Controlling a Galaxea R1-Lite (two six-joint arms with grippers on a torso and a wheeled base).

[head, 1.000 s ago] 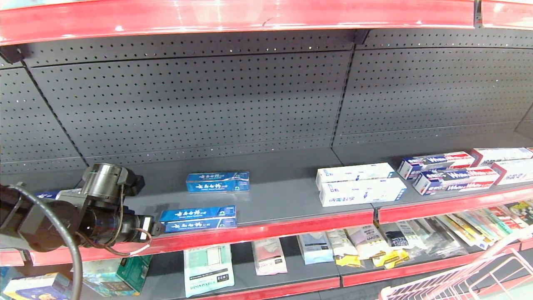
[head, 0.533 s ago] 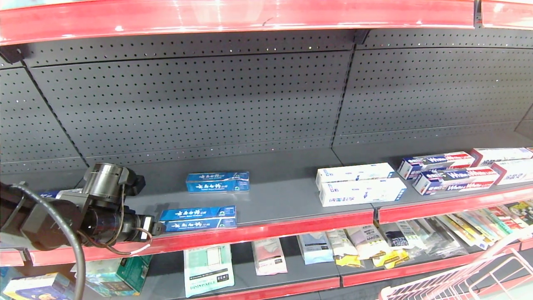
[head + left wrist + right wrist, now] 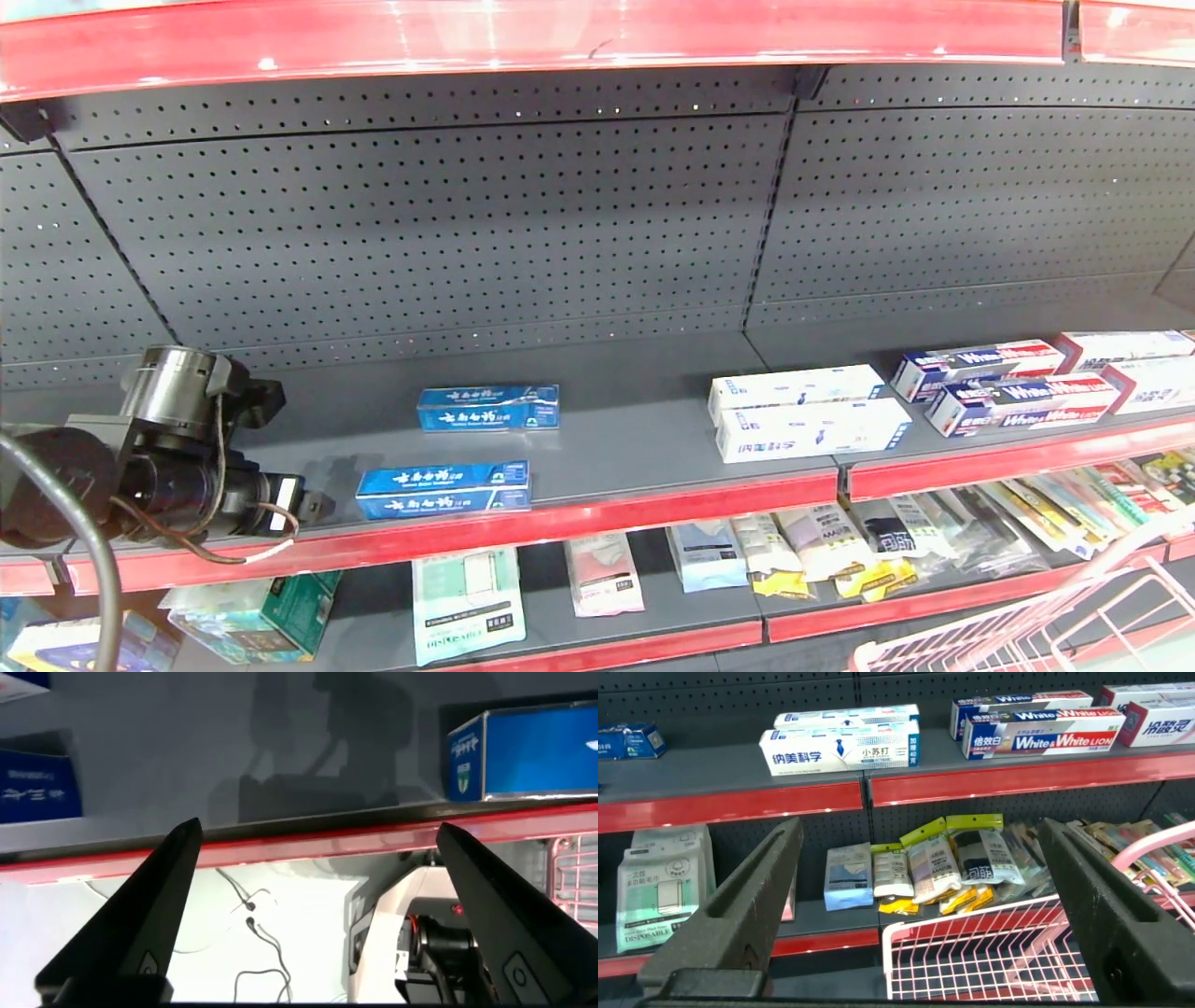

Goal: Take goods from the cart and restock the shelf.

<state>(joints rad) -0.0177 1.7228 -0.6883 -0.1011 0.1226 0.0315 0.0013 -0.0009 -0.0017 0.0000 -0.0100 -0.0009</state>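
My left gripper [image 3: 320, 831] is spread wide and empty, level with the red front lip [image 3: 597, 518] of the shelf [image 3: 644, 420]. It sits near the end of the front blue box [image 3: 443, 489], not touching it. That box lies along the edge. A second blue box [image 3: 487, 408] sits farther back, with bare shelf between it and the white boxes [image 3: 808, 427]. My right gripper [image 3: 922, 826] is also spread and empty, facing the shelf over the pink cart [image 3: 980, 952].

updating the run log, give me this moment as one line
left pincer: open, empty, at shelf front edge beside front blue box, not touching | right pincer: open, empty, near cart
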